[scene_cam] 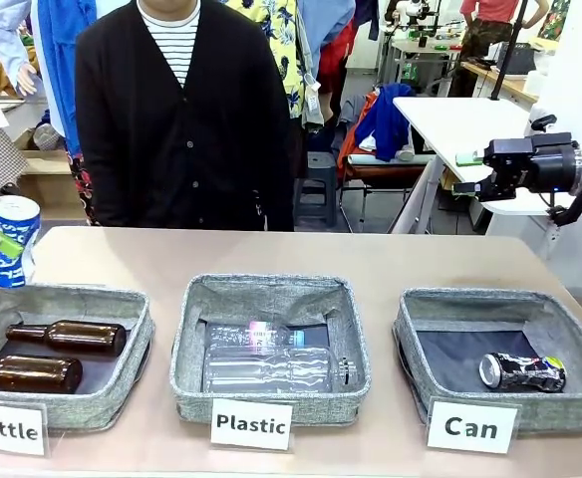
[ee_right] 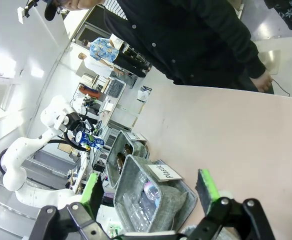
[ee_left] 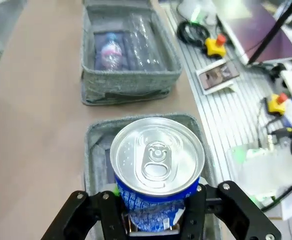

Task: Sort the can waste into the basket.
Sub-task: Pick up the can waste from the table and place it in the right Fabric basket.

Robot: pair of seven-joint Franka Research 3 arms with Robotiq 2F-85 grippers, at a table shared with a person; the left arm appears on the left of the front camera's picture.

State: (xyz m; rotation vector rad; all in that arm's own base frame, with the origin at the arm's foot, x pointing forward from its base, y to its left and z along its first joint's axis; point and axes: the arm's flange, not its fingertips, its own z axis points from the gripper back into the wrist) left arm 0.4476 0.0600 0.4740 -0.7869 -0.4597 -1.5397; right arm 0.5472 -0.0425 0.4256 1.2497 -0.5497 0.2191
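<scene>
Three grey baskets in a row along the near table edge, with the "Can" basket (scene_cam: 426, 344) as anchor: the "Plastic" basket (scene_cam: 196, 349) next over with clear bottles, the "Bottle" basket (scene_cam: 137, 334) beyond that with two brown bottles (scene_cam: 67, 337). Inside the "Can" basket already, the dented black-and-silver can (scene_cam: 522, 371) — on its side. Far across the table from the "Can" basket, the left gripper (ee_left: 153, 212) clamped on the blue-and-white can (ee_left: 156, 165), held upright above the "Bottle" basket. Right gripper (ee_right: 151, 192) high and apart, fingers spread, holding nothing. Likely risks: release too early into the wrong basket — both lie on the route — or a slip. A person's dark cardigan (scene_cam: 186, 119) behind the table, clear of the route.
</scene>
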